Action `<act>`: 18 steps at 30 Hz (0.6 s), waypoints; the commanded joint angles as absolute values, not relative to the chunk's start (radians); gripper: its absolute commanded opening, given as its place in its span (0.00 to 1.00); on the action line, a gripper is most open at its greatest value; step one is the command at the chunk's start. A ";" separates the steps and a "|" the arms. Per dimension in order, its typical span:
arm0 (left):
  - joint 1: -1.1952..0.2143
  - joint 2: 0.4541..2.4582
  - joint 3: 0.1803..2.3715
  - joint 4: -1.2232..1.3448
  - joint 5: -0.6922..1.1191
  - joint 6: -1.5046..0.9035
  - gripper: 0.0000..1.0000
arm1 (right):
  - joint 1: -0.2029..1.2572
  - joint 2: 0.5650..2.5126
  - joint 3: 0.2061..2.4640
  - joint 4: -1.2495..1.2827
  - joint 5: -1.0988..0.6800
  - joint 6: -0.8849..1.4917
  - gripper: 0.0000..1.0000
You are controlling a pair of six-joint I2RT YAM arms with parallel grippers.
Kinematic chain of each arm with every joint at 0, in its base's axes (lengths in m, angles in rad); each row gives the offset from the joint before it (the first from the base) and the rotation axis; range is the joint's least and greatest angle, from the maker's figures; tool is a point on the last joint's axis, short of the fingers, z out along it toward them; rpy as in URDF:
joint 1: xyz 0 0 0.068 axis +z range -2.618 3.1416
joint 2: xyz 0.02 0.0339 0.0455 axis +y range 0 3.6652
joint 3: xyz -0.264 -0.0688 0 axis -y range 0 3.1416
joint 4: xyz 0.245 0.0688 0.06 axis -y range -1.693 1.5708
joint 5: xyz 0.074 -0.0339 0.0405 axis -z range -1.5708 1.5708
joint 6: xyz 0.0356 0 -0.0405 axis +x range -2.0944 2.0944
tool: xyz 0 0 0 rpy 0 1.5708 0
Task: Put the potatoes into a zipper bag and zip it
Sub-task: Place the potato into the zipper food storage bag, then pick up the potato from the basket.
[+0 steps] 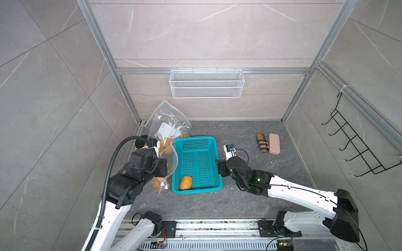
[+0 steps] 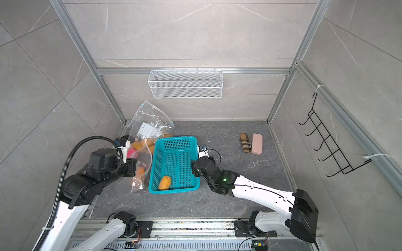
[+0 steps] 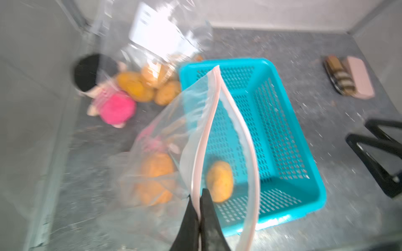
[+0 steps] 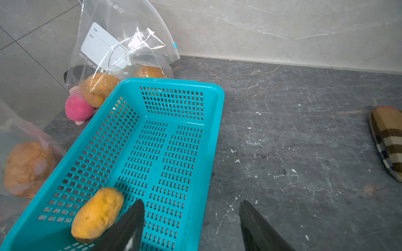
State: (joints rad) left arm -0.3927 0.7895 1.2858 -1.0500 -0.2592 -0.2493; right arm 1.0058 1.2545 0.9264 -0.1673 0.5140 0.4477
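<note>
A teal basket sits mid-floor, pink doll near it, plaid case beside pink case

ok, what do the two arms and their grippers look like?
Both arms are white link shells with black joint housings. The left arm carries a thick black corrugated conduit along its outside; the right arm has a thin black cable along its white forearm and a green light near the wrist. The left gripper and right gripper have black jaws tapering to points.

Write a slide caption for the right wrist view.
Open right gripper hovers beside the single potato in the teal basket.
</note>
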 commanded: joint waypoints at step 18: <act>-0.632 0.533 1.313 -1.105 -0.565 -0.324 0.00 | 0.996 1.272 0.964 -0.200 0.480 0.436 0.69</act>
State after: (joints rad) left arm -0.6285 0.5610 1.2907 -1.1599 -0.5842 -0.3176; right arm 0.9997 1.2579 0.9283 -0.1734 0.5041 0.4477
